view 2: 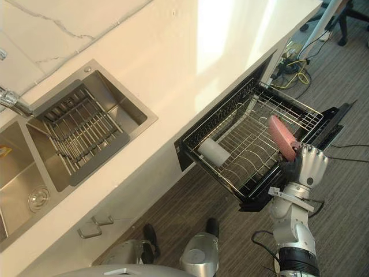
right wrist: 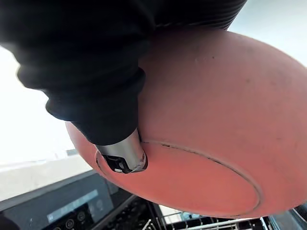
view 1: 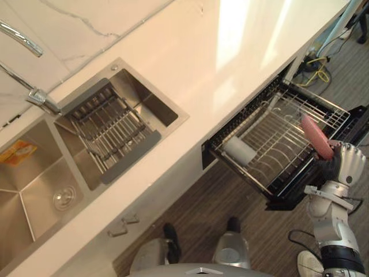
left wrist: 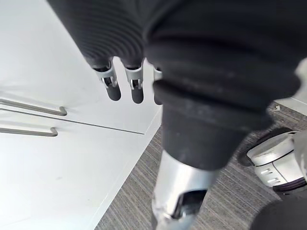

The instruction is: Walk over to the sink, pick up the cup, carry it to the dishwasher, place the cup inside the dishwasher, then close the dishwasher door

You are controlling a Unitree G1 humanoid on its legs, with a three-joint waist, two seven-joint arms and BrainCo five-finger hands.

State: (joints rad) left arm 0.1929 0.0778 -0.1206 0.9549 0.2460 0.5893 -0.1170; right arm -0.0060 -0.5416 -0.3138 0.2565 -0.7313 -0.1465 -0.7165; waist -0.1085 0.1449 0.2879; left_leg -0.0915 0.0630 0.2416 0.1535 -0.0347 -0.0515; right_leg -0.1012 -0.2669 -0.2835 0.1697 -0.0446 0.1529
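— Far left of the left eye view first?
— A steel sink (view 1: pixel 29 196) low at the left, with a tap (view 1: pixel 36 97) above it. A yellow thing (view 1: pixel 16 152) at its back edge. Can't tell what kind of thing.
— And next to that?
— A second basin (view 1: pixel 155 107), with a wire tray (view 1: pixel 109 131) resting across it. Then the pale desk (view 1: pixel 230 52), running up to the upper right of the frame.
— Below the desk?
— A white cupboard door (view 1: pixel 155 199) with two handles (view 1: pixel 123 225), near the bottom middle. In the left wrist view, the left hand (left wrist: pixel 135 87) just beside that door, fingers straight and loose, holding nothing.
— Right of the middle?
— The dishwasher rack (view 1: pixel 277 138), pulled out from under the desk. A white cup (view 1: pixel 239 151) lying on its side in the rack's left corner.
— And at the far right?
— The right hand (view 1: pixel 347 164), fingers curled tight round a pink bowl (view 1: pixel 316 137). Bowl up on its edge, tilted, over the right side of the rack. Touching the wires or not: can't tell. In the right wrist view, thumb pressed on the bowl's round bottom.
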